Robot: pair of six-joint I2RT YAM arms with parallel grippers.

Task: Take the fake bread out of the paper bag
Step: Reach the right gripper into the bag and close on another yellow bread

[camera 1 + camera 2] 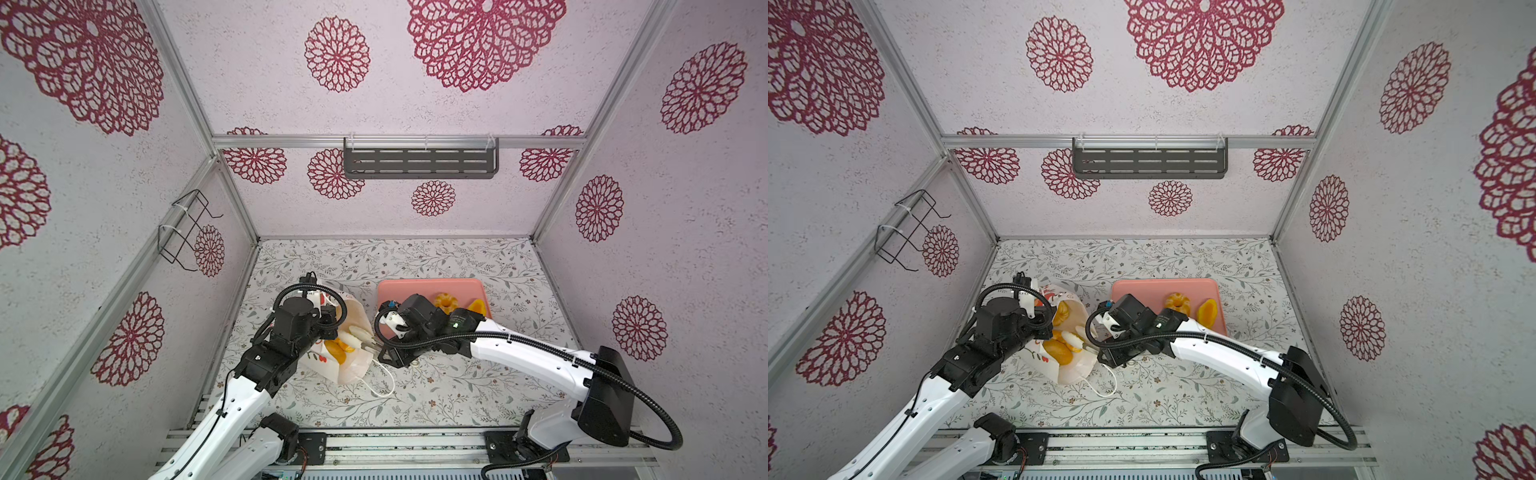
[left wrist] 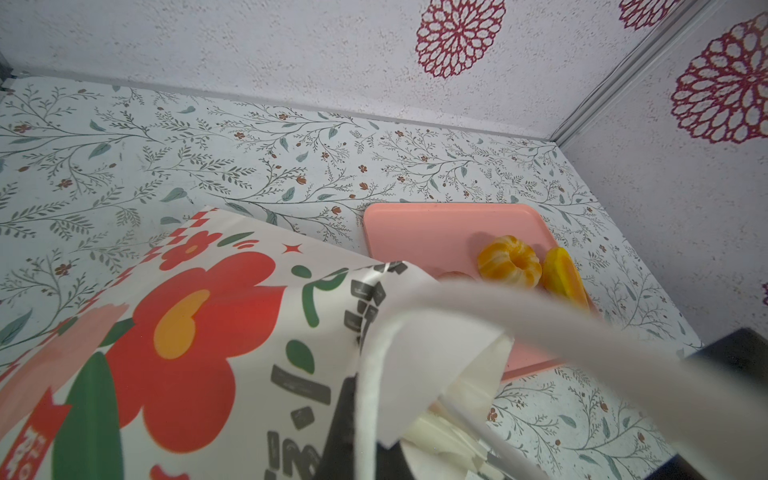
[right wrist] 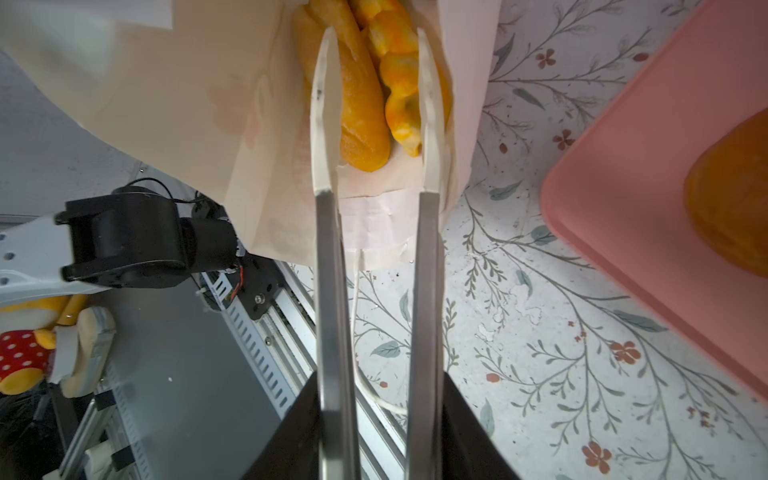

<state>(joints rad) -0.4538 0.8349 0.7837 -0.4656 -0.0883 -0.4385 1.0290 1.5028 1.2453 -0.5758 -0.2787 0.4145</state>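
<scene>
left tool (image 2: 368, 451) clenched on paper bag (image 3: 187, 104) rim. right tool (image 3: 376, 33) straddles long loaf (image 3: 361, 116) and braided stick (image 3: 401, 83) inside the bag; grip cannot be confirmed. risk: pinching both, one slips; tips snag paper.

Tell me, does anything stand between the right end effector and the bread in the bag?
Nothing visible does. The right end effector is inside the open mouth of the bag, its fingers apart over the long loaf and braided stick; no paper lies between.
</scene>
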